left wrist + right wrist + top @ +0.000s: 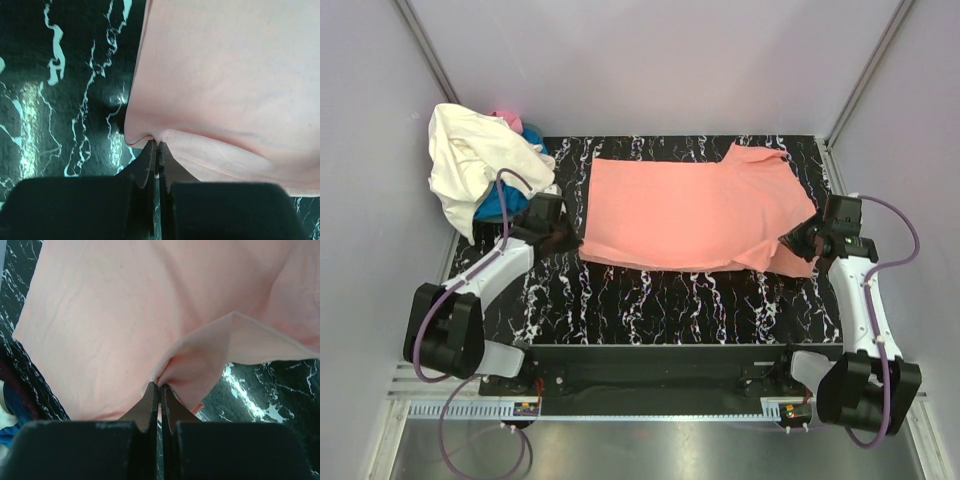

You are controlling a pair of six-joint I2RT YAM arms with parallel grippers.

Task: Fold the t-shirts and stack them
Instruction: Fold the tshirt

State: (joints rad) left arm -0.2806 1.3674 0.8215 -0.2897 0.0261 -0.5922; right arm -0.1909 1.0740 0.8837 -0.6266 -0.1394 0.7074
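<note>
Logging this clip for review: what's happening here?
A salmon-pink cloth t-shirt lies spread on the black marbled table. The left gripper is shut on its near left corner, and the right gripper is shut on a bunched fold at its near right end. A crumpled cream-white shirt, a bright blue shirt and a bit of hot pink cloth sit heaped at the far left.

One spread t-shirt (690, 210) lies flat on the table (670, 300), across its middle and right, nearer the far edge. A heap of t-shirts (480, 165) sits at the far left corner, spilling past the table's left side. The left gripper (573, 240) pinches the spread t-shirt's near left corner, and the right gripper (788, 241) pinches its near right corner.
</note>
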